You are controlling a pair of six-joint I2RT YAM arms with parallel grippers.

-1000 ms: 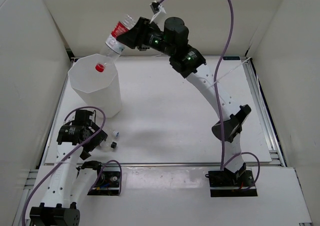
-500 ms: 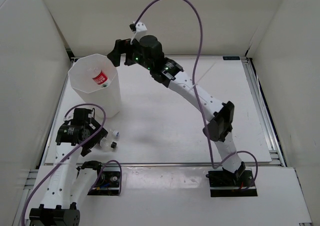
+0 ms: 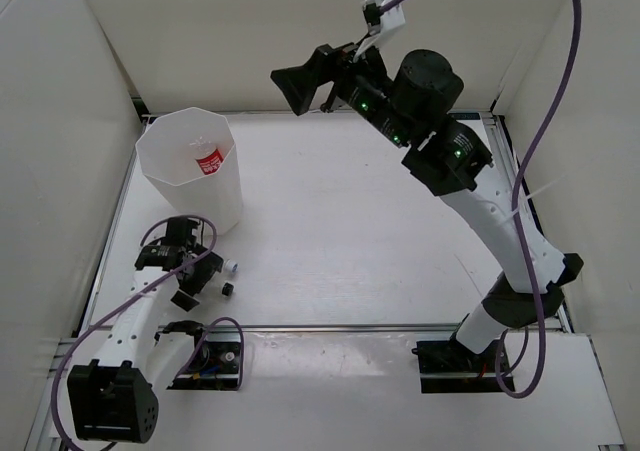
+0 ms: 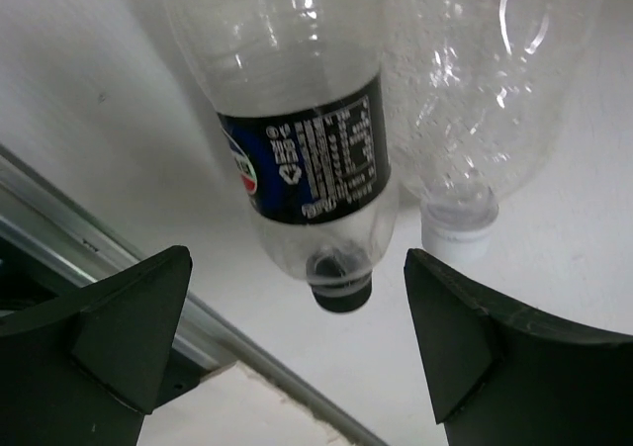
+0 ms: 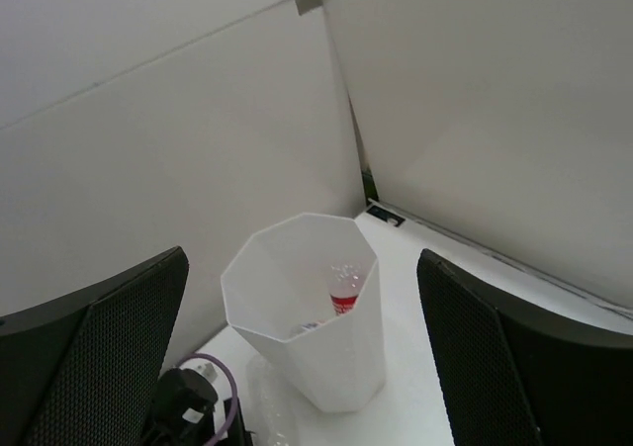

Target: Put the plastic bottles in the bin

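I am holding my right tool high in the upper middle of the top view. Its fingers are spreading wide w/ nothing between them. From its wrist view it is looking down at the bin, which is standing upright at the upper left of the worktop. Inside the bin the red-label bottle is leaning against the wall. My left tool is hovering at the lower left, also wide open and gripping nothing. In its wrist view two bottles are lying on the worktop. The black-cap bottle is lying between my fingers w/o touching them, and the white-cap bottle is lying just beside it, on the right.
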